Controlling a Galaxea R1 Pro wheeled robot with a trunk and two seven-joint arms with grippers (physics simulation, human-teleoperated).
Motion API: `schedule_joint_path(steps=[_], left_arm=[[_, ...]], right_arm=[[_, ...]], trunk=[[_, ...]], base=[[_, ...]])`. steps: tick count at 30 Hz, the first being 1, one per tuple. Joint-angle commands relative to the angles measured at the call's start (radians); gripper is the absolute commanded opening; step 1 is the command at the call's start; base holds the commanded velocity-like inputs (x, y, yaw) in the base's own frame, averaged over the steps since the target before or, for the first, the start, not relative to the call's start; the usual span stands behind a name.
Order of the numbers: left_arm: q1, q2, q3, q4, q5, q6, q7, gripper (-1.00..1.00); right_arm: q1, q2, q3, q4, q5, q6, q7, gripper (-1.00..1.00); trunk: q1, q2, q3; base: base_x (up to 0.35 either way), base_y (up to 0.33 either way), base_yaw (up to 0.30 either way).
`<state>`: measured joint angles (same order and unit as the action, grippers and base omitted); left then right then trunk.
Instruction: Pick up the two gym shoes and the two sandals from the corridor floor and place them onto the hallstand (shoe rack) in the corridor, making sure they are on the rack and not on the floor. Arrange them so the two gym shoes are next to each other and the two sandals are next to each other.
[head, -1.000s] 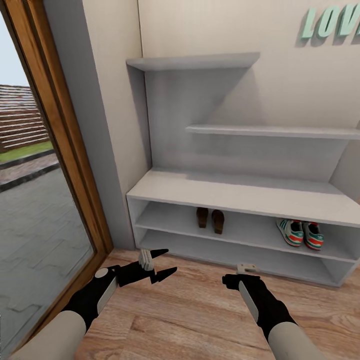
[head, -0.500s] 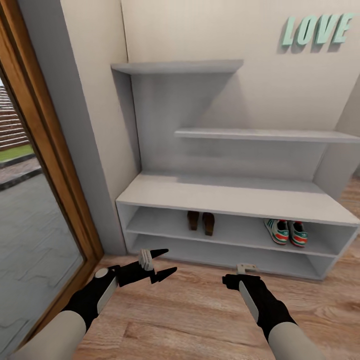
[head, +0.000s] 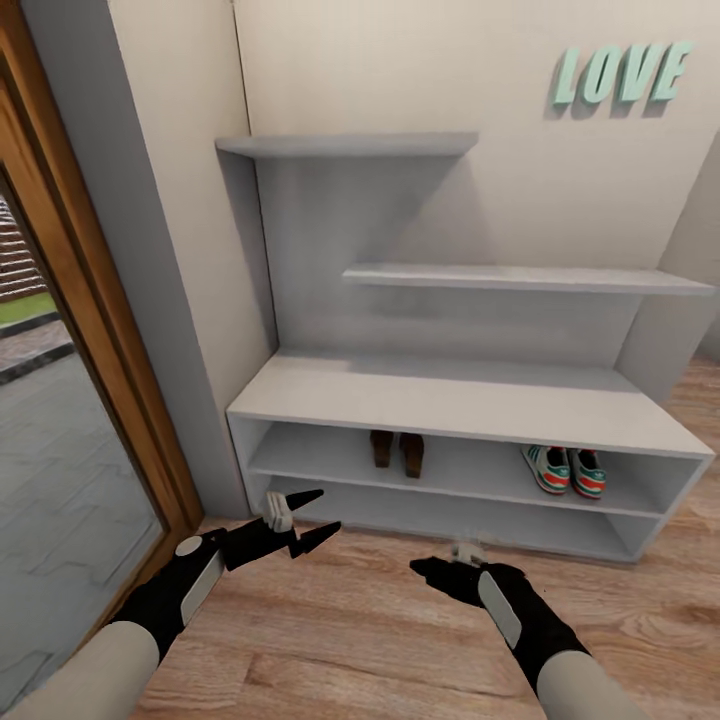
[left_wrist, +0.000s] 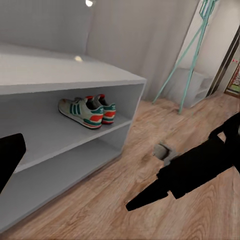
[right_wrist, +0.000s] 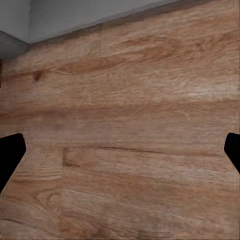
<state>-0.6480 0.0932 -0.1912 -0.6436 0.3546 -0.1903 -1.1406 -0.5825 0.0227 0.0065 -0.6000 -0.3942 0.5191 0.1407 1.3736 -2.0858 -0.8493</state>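
two sandals (head: 397, 449) | two gym shoes (head: 563, 469) | hallstand (head: 450, 400) upper shelf | both tools wide

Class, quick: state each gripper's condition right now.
Left gripper: open, holding nothing.
Right gripper: open, holding nothing.

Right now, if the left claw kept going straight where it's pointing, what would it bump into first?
Probably the hallstand: the open left gripper aims toward its lower shelves, though depth is uncertain.

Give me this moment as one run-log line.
sandals: upper lower shelf, paired | gym shoes: same shelf, paired | left gripper: open, empty | right gripper: open, empty
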Motion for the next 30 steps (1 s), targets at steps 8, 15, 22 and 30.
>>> schedule_joint_path(steps=[8, 15, 22, 30], left_arm=[[-0.001, 0.003, -0.008, 0.001, 0.012, -0.006, 0.001, 1.0], [-0.001, 0.003, -0.012, 0.001, 0.012, -0.006, 0.001, 1.0], [-0.001, 0.003, -0.013, 0.001, 0.012, -0.007, 0.001, 1.0], [-0.001, 0.002, -0.014, 0.001, 0.012, -0.008, 0.001, 1.0]], right_arm=[[0.0, 0.0, 0.001, 0.303, -0.011, -0.149, 0.059, 1.0], [0.0, 0.003, 0.004, 0.332, -0.011, -0.241, 0.053, 1.0], [0.0, 0.003, 0.003, 0.414, -0.013, -0.301, 0.052, 1.0], [0.0, 0.001, 0.001, 0.483, -0.016, -0.531, 0.051, 1.0]], trunk=[[-0.031, 0.056, 0.024], [-0.035, 0.063, 0.027], [-0.035, 0.063, 0.027], [-0.035, 0.063, 0.027]], base=[[0.0, 0.0, 0.0], [0.0, 0.0, 0.0], [0.0, 0.0, 0.0], [0.0, 0.0, 0.0]])
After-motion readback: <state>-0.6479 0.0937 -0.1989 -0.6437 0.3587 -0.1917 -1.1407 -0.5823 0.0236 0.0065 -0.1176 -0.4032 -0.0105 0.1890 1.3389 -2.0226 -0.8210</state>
